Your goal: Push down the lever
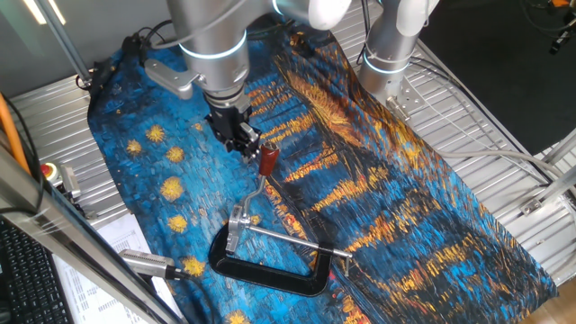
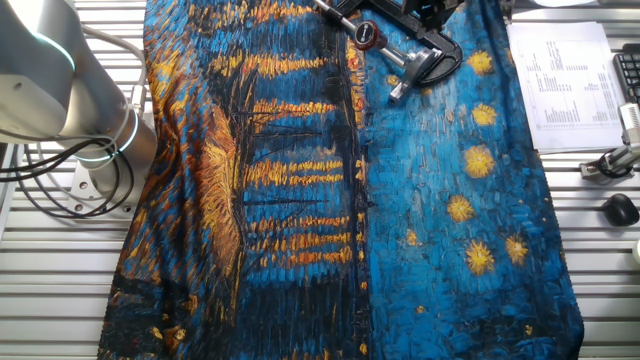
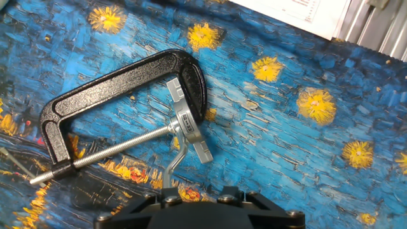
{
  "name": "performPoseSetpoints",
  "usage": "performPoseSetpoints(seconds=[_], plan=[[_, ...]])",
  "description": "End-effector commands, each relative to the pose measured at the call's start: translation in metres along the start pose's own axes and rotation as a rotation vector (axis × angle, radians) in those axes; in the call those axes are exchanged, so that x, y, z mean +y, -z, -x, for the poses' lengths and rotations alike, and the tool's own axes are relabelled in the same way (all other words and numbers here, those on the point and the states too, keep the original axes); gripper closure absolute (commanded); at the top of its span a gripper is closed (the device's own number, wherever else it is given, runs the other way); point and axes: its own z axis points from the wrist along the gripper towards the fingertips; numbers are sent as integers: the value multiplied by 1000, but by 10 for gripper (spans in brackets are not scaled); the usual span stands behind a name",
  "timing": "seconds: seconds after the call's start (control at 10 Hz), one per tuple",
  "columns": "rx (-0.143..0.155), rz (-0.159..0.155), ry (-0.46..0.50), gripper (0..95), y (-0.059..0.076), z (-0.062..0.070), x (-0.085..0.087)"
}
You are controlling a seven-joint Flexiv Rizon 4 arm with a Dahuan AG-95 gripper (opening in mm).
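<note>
One fixed view: the arm's black end effector (image 1: 249, 142) hangs over the painted blue-and-orange cloth (image 1: 423, 216) that covers the slatted metal table (image 1: 468, 99). Its tips sit near the reddish-brown knob of the lever (image 1: 267, 160), which stands tilted up from a silver bracket (image 1: 239, 223). The fingers are not closed on the knob; whether they are against it cannot be told from here. The bracket sits at one end of a black C-shaped clamp frame (image 1: 270, 273) lying flat on the cloth, with a plain silver rod (image 1: 297, 238) running from the bracket across the frame's mouth. A printed sheet (image 1: 108, 247) lies near the clamp at the cloth's edge.

The other fixed view: the clamp frame (image 2: 440, 62) lies at the far end of the cloth (image 2: 300, 200), close to the top border. The lever's knob (image 2: 367, 34) shows as a small round reddish disc beside it. The end effector is mostly cut off by the frame edge. The printed sheet (image 2: 565, 80) lies just beside the cloth, and the arm's grey base (image 2: 90, 130) stands on the table (image 2: 60, 290).

Hand view: looking down, the clamp frame (image 3: 114, 89) curves around the bracket (image 3: 187, 127), the rod (image 3: 114, 149) crossing it. The lever's thin arm (image 3: 173, 166) bends toward the camera and disappears behind the black body of the end effector (image 3: 203, 210); its fingers are out of sight.
</note>
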Motion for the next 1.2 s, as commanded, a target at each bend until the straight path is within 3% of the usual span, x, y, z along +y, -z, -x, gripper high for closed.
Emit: performPoseSetpoints(seconds=[0.1,0.4,0.5,0.8,0.9,1.1,1.2], plan=[[-1,0,0,570,0,0,0],[-1,0,0,570,0,0,0],[125,-2,-4,570,5,-3,12],[138,4,4,570,12,-9,29],[142,1,21,380,10,-12,28],[138,0,41,380,-2,-21,27],[143,-8,49,190,-7,-28,28]])
